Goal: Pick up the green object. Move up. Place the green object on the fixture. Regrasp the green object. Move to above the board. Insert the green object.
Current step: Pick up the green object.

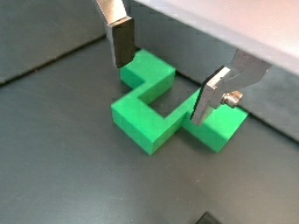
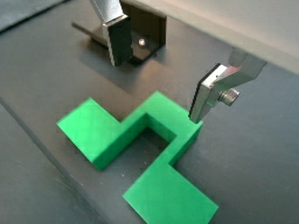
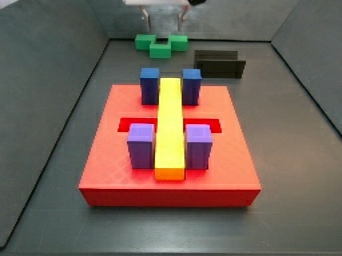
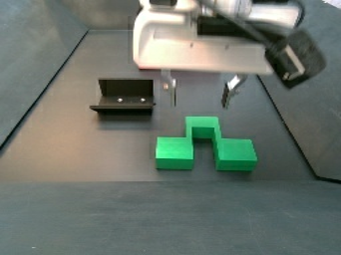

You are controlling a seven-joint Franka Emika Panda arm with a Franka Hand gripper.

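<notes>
Over at the far end of the floor, around 12 o'clock from the red board (image 3: 107,150) in a side view, the gripper (image 4: 196,96) is hanging just above the green object (image 4: 202,144) with its fingers spread wide and nothing between them, so the pick-up looks like the step in hand and it isn't done yet. The green piece is lying flat on the dark floor, its middle cube poking toward the camera and the two outer cubes farther from it; the fixture (image 4: 122,98) is sitting near it at roughly 4 o'clock in that same view, clearly apart. In one wrist view the silver fingers (image 1: 121,39) are straddling the piece, one plate over the far cube and the other by the notch. My take: it should be coming straight down so the pads close on two parallel faces of one cube, probably the middle one, not across a corner of the step, otherwise the piece is going to twist as the jaws close. Centring matters too, since a lopsided grab will make the set-down on the fixture sloppy. Hard bits: a side view is cutting off the gripper at the frame edge, so height above the piece is tough to judge there; the board isn't showing in either wrist view; and its recess is partly covered by the yellow bar (image 3: 170,125) and the purple blocks (image 3: 140,146).
</notes>
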